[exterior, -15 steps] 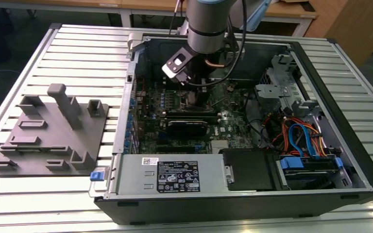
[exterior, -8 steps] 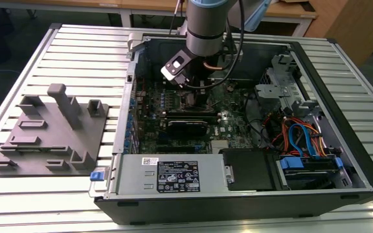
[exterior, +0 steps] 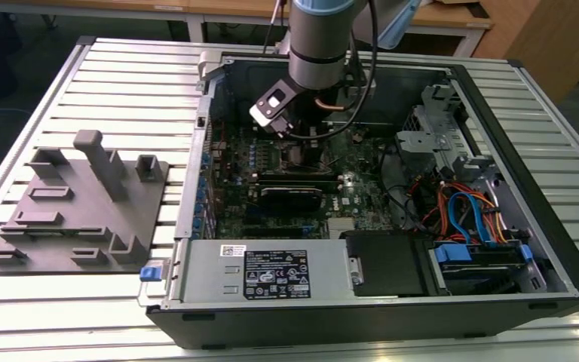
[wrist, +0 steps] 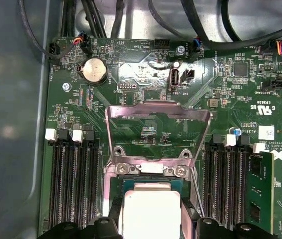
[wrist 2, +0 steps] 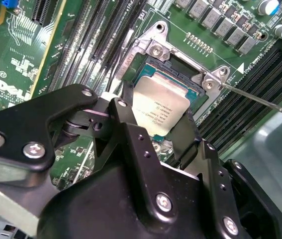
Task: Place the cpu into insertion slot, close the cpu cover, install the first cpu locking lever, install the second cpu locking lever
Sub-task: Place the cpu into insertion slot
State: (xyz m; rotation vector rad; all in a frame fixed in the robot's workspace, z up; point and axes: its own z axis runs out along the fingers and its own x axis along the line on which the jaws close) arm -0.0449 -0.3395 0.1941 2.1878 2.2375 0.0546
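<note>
Your hand (wrist 2: 159,122) grasps the cpu (wrist 2: 161,102) by two opposite edges, holding it right over the insertion slot (wrist 2: 176,67) so it can go down flat; whether it already sits in, you cannot tell. The cpu cover (wrist: 131,110) stands tilted up and away, leaving the slot open beneath

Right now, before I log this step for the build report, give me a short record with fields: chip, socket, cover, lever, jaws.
chip: between the jaws, over the socket; whether seated, cannot tell
socket: open, dark inside showing beyond the chip
cover: swung open, not over the chip
lever: thin rod sticking out sideways, unlatched
jaws: closed on two opposite edges of the chip
place: inside the open computer case
</note>
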